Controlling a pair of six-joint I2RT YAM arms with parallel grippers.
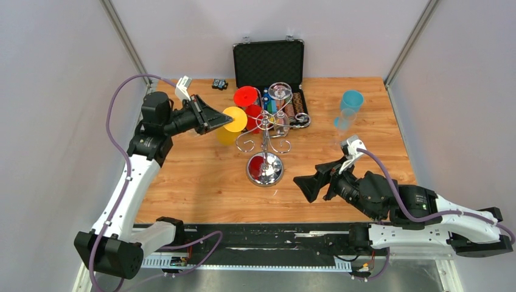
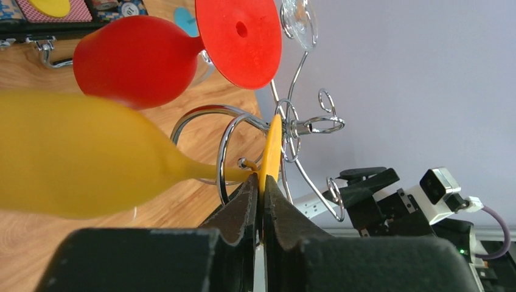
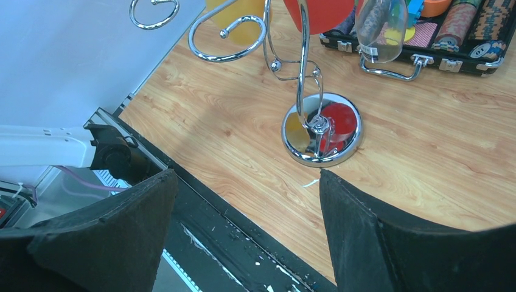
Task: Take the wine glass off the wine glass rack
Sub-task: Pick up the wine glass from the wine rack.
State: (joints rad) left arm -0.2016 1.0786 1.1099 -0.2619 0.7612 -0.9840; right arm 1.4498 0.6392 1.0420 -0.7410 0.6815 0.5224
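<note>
The chrome wine glass rack (image 1: pixel 264 168) stands mid-table, with its curled wire arms (image 2: pixel 293 125) on top and its mirrored base in the right wrist view (image 3: pixel 321 129). A yellow wine glass (image 1: pixel 233 120) hangs upside down on a left arm of the rack, its stem still inside the wire loop. My left gripper (image 1: pixel 219 121) is shut on the edge of the yellow glass's foot (image 2: pixel 272 146); its bowl (image 2: pixel 79 158) fills the left of the wrist view. A red glass (image 1: pixel 246 97) and a clear glass (image 1: pixel 280 91) also hang on the rack. My right gripper (image 1: pixel 307 184) is open and empty, high near the front edge.
An open black case (image 1: pixel 268 61) with coloured chips lies behind the rack. A blue wine glass (image 1: pixel 349 107) stands on the table at the right. A small black object (image 1: pixel 219 84) lies at the back left. Grey walls close in on both sides.
</note>
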